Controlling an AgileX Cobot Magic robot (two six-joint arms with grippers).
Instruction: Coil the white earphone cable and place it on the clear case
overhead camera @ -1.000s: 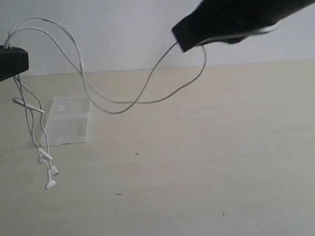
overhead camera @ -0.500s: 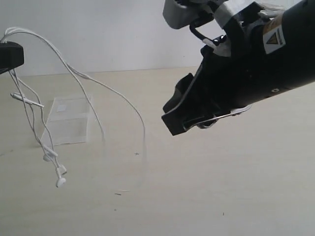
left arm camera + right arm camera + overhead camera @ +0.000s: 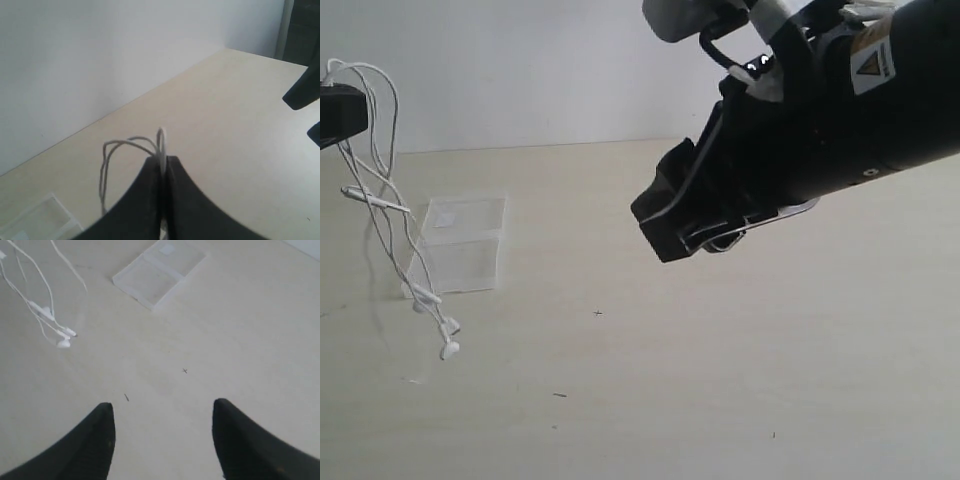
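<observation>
Firstly, the left end effector (image 3: 340,112): it was raised above the bench (image 3: 770,350) near the far left corner, jaws pressed together on the white earphone cable (image 3: 377,201). The left wrist view confirmed the pinch, with the two tips closed and a short loop of cable standing up between them.

The cable hung from that grip in several slack loops. The inline piece (image 3: 360,195) sat roughly level partway down. The two earbuds (image 3: 447,340) were lowest, dangling just in front of the clear case (image 3: 460,245) at its left side. A faint shadow (image 3: 415,380) lay on the bench apart from the earbuds. The cable was off the case, hanging beside it.

The clear case lay flat on the bench close to the far edge, toward the left end. A small white label (image 3: 445,219) sat on its far half, and the right wrist view showed a crease across its middle.

The right end effector (image 3: 665,225) was held high over the middle of the bench, well apart from cable and case. Its fingers (image 3: 100,440) were spread wide and gripped nothing, with bare bench between them.
</observation>
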